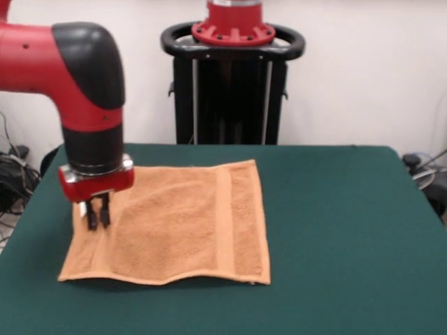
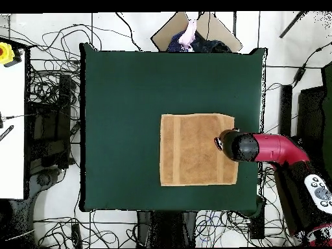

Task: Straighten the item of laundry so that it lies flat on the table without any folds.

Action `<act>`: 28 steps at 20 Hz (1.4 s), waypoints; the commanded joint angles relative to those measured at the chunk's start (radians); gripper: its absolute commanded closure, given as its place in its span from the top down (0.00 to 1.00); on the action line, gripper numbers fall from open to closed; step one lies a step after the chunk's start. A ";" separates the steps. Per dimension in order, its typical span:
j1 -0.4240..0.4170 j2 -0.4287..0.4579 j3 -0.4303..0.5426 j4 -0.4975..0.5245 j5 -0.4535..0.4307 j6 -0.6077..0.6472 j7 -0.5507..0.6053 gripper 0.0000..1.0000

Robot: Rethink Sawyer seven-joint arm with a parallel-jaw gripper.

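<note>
Towel: An orange-tan terry towel (image 1: 174, 223) lies spread open on the table, roughly square, with one woven band stripe running from its far edge to its near edge close to the side away from the arm in the front view. The near edge ripples slightly and casts a thin shadow, so it does not sit perfectly flush there. A small white speck shows at one near corner; it is too small to make out.

Placement: In the overhead view the towel (image 2: 198, 150) sits right of the table's middle, nearer the robot's edge than the far one.

Table: The dark green table (image 1: 349, 230) stretches wide and bare on every side of the cloth.

Gripper: The gripper (image 1: 98, 216) points straight down over the towel's edge at the picture's left in the front view. Its two dark fingers (image 1: 91, 218) hang close together with only a narrow slit between them, and their tips reach the cloth's surface or hover just above it. Whether they pinch any fabric cannot be told.

Arm: The red and black arm (image 1: 87, 91) enters from the upper left of the front view, bends at a black elbow and drops vertically to the wrist.

Pedestal: The black pedestal (image 1: 232, 84) stands behind the table's far edge.
</note>
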 commanded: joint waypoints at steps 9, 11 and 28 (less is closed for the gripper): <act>-0.036 0.119 0.029 -0.081 -0.079 -0.035 -0.215 0.00; -0.036 0.119 0.025 -0.066 -0.064 -0.038 -0.193 0.00; 0.236 -0.172 -0.246 0.357 0.074 -0.285 0.308 1.00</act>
